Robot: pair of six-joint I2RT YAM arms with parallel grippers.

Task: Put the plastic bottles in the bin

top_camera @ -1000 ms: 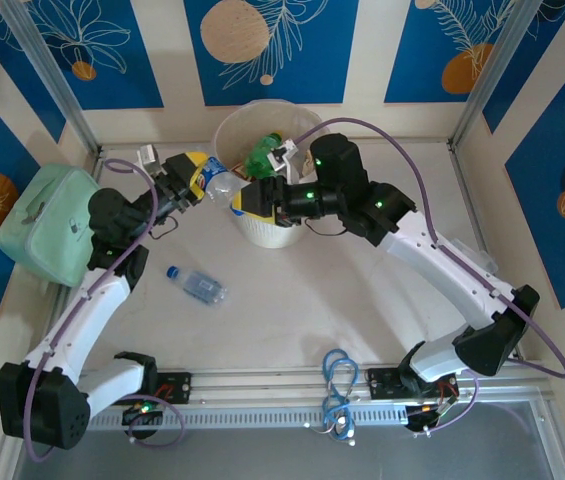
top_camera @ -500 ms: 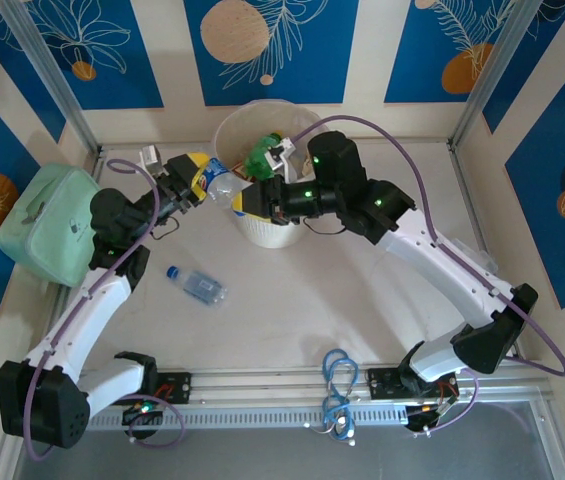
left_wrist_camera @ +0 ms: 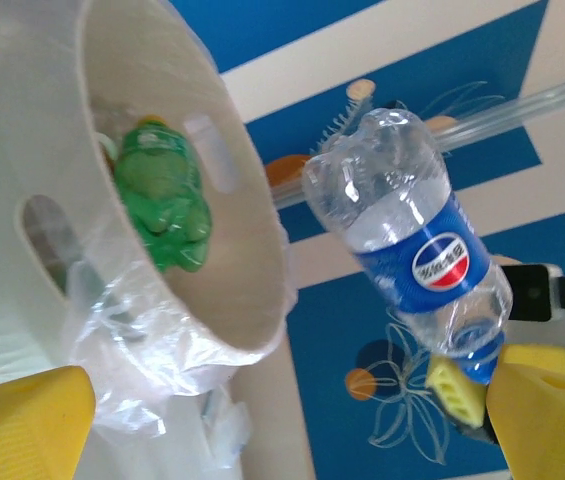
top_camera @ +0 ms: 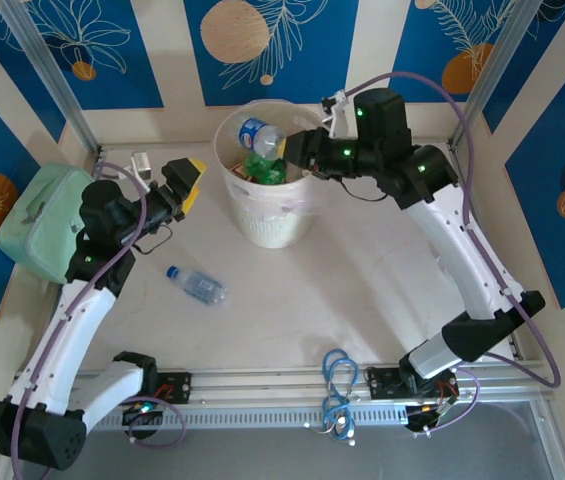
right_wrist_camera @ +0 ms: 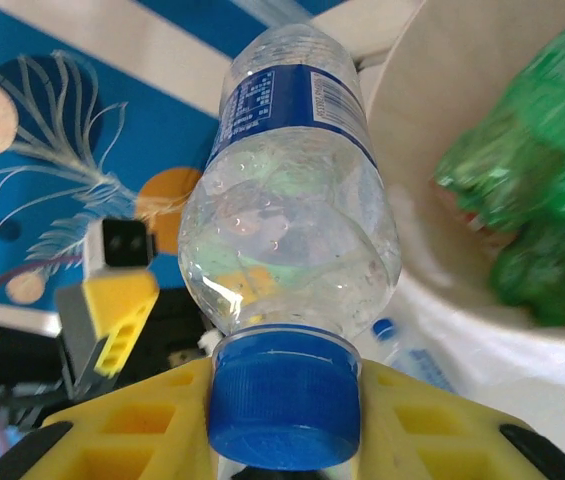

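Right fingers (right_wrist_camera: 132, 430) grip the clear bottle (right_wrist_camera: 292, 200) by its blue cap above the bin (top_camera: 262, 225); centre it inside the rim before releasing. Left fingers (left_wrist_camera: 22, 415), beside the bin, stand open and empty

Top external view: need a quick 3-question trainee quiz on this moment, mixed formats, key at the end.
1. True or false: the right gripper is shut on the blue cap of a clear plastic bottle with a blue label, held up by the tall round cream-white plastic bin.
2. The left gripper is: A) open, holding nothing; B) shut on a bottle; C) shut on the bin's rim.
3. How many bottles lie on the white table outside the bin?
Key: 1 true; 2 A; 3 one, a small clear plastic bottle with a blue cap.
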